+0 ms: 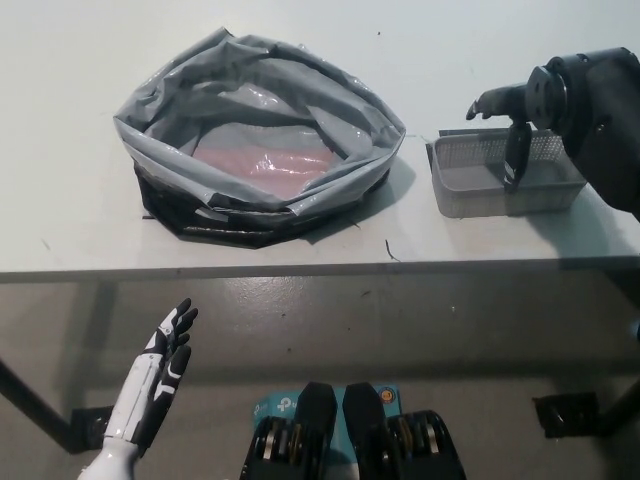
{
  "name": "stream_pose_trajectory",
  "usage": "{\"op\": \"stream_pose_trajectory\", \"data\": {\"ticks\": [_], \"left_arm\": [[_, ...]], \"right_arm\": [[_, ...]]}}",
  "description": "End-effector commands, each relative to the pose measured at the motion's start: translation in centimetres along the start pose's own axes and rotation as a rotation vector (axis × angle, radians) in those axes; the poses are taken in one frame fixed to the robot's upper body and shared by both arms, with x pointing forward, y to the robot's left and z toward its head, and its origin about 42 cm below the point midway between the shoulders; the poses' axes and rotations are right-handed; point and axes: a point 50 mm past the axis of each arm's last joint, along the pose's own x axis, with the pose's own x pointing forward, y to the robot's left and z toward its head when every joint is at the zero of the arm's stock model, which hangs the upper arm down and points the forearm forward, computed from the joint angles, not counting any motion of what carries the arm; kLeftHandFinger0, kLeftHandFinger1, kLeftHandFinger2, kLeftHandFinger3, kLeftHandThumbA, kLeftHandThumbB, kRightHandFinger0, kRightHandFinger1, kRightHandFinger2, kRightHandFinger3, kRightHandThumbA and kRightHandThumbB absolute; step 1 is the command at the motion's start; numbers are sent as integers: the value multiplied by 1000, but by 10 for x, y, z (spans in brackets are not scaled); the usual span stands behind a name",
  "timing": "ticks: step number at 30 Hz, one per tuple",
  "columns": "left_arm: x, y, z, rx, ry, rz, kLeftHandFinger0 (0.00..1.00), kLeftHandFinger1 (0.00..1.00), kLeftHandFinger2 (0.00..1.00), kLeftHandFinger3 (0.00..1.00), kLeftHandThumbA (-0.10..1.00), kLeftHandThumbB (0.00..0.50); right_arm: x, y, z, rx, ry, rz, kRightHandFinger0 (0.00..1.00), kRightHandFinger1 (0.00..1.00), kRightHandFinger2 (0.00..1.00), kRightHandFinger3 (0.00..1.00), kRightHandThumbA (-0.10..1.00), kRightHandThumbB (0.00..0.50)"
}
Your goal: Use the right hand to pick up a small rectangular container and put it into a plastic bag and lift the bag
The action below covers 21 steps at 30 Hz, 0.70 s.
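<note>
The small rectangular container is a grey mesh basket standing on the white table, right of the bag. My black right hand hovers over it. One of its fingers hangs down into the basket and another points left, away from it, so the hand is open. The grey plastic bag sits wide open at centre left, with a pinkish patch showing at its bottom. My white left hand rests open at lower left, below the table edge.
The table's front edge runs across the middle of the picture, with grey floor below it. A black layer shows under the bag's front. A bare strip of table separates the bag from the basket.
</note>
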Motion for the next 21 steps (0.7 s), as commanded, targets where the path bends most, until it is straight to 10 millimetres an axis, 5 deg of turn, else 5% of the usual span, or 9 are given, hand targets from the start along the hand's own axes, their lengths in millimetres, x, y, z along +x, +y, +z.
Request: {"op": "stream_pose_trajectory", "data": {"ticks": [1,11,15,21], "left_arm": [[6,4,11,11,-70,-5,1000,1000,1000,1000,1000,267],[8,5,12,7,-74,-2,1000,1000,1000,1000,1000,272],[7,4,13,5,-66,-1,1000,1000,1000,1000,1000,284],[8,5,14,11,-70,-2,1000,1000,1000,1000,1000,277]], "right_arm": [[-24,-38,-4,3,-1,-83,1000,1000,1000,1000,1000,500],[-9,-24,-7,87,3,-24,1000,1000,1000,1000,1000,497],[1,-15,-8,96,-14,11,1000,1000,1000,1000,1000,456],[12,-4,-12,89,6,34,1000,1000,1000,1000,1000,476]]}}
